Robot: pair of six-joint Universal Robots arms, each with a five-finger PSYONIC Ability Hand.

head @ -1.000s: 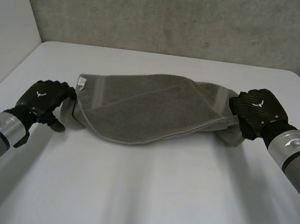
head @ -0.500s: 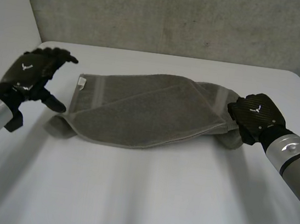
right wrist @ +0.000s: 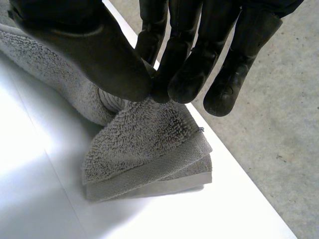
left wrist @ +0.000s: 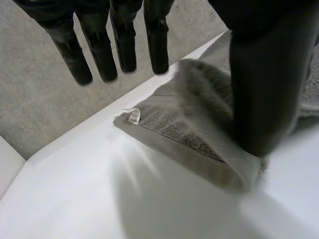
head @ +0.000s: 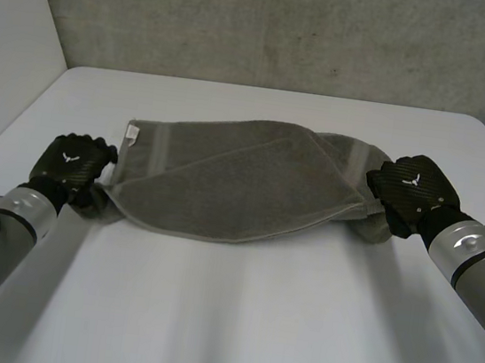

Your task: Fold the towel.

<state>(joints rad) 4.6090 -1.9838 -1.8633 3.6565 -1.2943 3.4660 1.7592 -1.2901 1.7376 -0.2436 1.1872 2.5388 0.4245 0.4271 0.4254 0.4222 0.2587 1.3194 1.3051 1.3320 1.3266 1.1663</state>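
Observation:
A grey towel (head: 242, 181) lies folded lengthwise across the middle of the white table (head: 234, 315), with a small white label (head: 132, 134) near its left end. My left hand (head: 70, 168) rests at the towel's near left corner. In the left wrist view its fingers (left wrist: 122, 40) are straight and apart above the towel (left wrist: 199, 124), and only the thumb presses on the corner. My right hand (head: 411, 190) is at the towel's right end. In the right wrist view the thumb and fingers (right wrist: 184, 64) pinch the layered fold of towel (right wrist: 144, 144).
A grey concrete wall (head: 290, 27) rises behind the table's far edge, and a white panel (head: 11, 35) stands at the left. Bare table top lies in front of the towel.
My left hand rose and drew away to the left with fingers spread, then came back down onto the towel's near left corner. The right hand kept its grip and barely moved.

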